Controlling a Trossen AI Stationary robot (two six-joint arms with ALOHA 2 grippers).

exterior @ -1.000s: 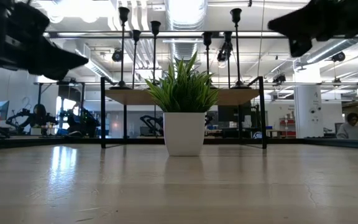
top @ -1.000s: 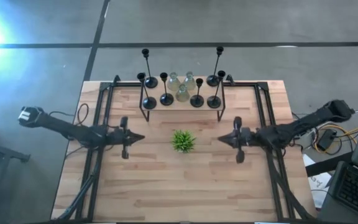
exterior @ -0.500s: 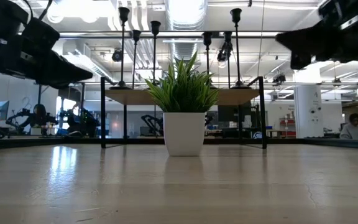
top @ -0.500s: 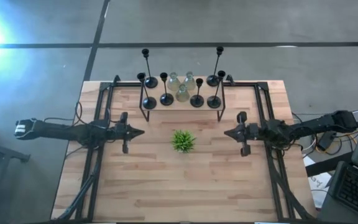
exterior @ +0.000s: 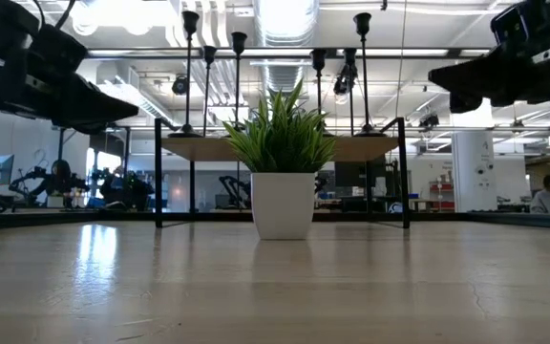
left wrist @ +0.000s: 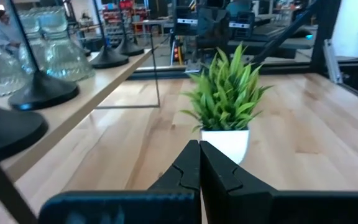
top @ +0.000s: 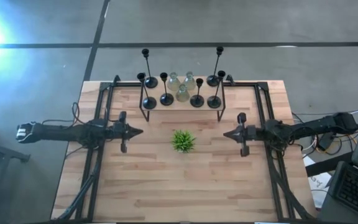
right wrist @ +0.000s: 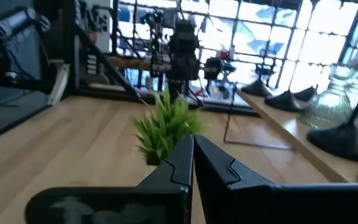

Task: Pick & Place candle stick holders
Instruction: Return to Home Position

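High view shows 6 black candlestick holders and 3 clear glass candle holders standing upright on the raised shelf at the far edge of the wooden table. The 3 glass ones cluster in the middle, with 3 black ones on either side; the 2 tallest stand at the rear corners. 1 small potted plant sits on the table in front of the shelf. The left gripper and right gripper hang above the table on either side of the plant, pointing at each other. Each has its 2 fingers pressed together, gripping nothing, well apart from the holders.
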